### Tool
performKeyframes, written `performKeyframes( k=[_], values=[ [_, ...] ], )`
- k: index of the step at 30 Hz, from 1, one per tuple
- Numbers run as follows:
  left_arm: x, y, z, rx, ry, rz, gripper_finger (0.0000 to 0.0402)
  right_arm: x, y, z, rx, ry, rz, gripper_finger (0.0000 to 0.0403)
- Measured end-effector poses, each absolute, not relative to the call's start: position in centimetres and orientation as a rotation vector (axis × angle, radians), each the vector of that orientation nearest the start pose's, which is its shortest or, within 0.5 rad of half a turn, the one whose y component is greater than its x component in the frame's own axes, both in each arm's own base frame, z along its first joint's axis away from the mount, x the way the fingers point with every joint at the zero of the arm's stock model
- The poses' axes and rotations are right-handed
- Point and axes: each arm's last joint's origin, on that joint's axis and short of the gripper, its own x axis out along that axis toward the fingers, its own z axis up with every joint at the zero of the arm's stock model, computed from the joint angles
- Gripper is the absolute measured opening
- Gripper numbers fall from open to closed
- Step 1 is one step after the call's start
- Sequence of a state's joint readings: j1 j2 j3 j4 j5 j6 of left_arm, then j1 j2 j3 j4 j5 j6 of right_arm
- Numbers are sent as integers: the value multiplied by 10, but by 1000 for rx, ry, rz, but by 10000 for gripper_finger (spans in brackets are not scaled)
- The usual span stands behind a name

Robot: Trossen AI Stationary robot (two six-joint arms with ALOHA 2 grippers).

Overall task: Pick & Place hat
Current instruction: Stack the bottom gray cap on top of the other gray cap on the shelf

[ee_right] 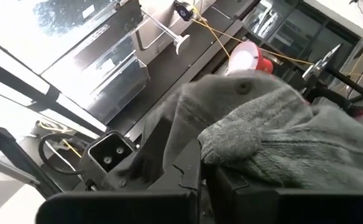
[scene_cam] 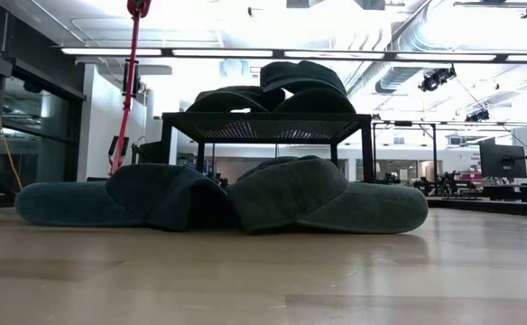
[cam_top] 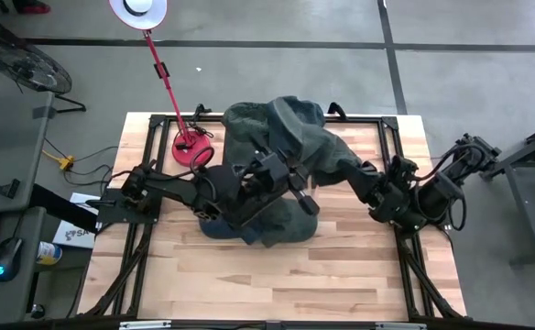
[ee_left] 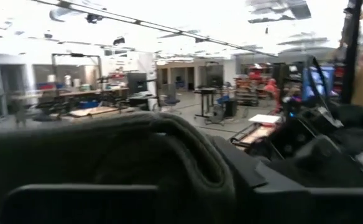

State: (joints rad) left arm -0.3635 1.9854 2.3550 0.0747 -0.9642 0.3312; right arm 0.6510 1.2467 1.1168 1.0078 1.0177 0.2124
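A dark green hat (cam_top: 327, 151) hangs in the air over the middle of the table, between my two arms. My left gripper (cam_top: 286, 179) reaches it from the table's left and my right gripper (cam_top: 354, 174) from the right; the right one is shut on it and the left one is opening. In the right wrist view the hat (ee_right: 275, 137) shows its crown button. The left wrist view shows a thick fold of the hat (ee_left: 138, 143). Neither gripper appears in the low view. More hats (scene_cam: 327, 203) rest on the tabletop, and others (scene_cam: 272, 90) lie on a black shelf (scene_cam: 263, 126). My left gripper has a rolled fold of the hat (ee_left: 197, 168) lying between its two fingers, reaching it roughly level from the table's left. The hat is clear of the table. My right gripper pinches a bunched edge of the hat (ee_right: 231, 146) between its two fingers, slanting up from the table's right. The rest of the hat spreads away beyond the fingers, lifted clear.
A red lamp stand (cam_top: 192, 147) with a slanting red pole (scene_cam: 128, 90) stands at the back left of the table. Two hats (cam_top: 249, 225) lie under my left arm. The near half of the wooden table (cam_top: 277, 284) is bare.
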Motion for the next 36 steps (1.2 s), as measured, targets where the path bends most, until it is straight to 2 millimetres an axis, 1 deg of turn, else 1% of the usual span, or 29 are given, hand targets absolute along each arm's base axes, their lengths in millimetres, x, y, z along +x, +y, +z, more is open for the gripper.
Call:
performKeyframes(
  k=[2,6,9,12,15,17,20,22,25,28,31,33,36],
  values=[
    [391,-126,525,42,-250,613,96,203,124,447,848,-634,-288,2],
    [388,-138,524,-11,-263,561,167,194,120,452,814,-624,-314,2],
    [381,-154,524,-21,-259,530,214,186,119,455,779,-592,-329,1],
    [370,-173,526,-74,-261,498,243,176,118,457,752,-533,-357,1],
    [357,-195,526,-157,-260,459,253,169,120,457,715,-475,-359,1],
    [349,-209,524,-164,-243,439,254,164,122,456,699,-436,-345,1],
    [339,-223,521,-165,-207,477,255,159,124,453,699,-384,-295,1],
    [334,-228,519,-156,-176,526,255,156,126,450,697,-347,-218,0],
    [333,-232,512,-136,-125,572,255,154,127,443,710,-273,-112,0],
    [335,-232,501,-162,-85,564,255,154,129,433,705,-171,-26,0],
    [339,-228,489,-186,-40,553,255,158,128,422,722,-37,102,0],
    [343,-223,483,-215,-16,547,255,162,128,415,738,64,203,0],
    [350,-215,477,-283,29,469,255,169,131,406,744,204,339,0]
  ],
)
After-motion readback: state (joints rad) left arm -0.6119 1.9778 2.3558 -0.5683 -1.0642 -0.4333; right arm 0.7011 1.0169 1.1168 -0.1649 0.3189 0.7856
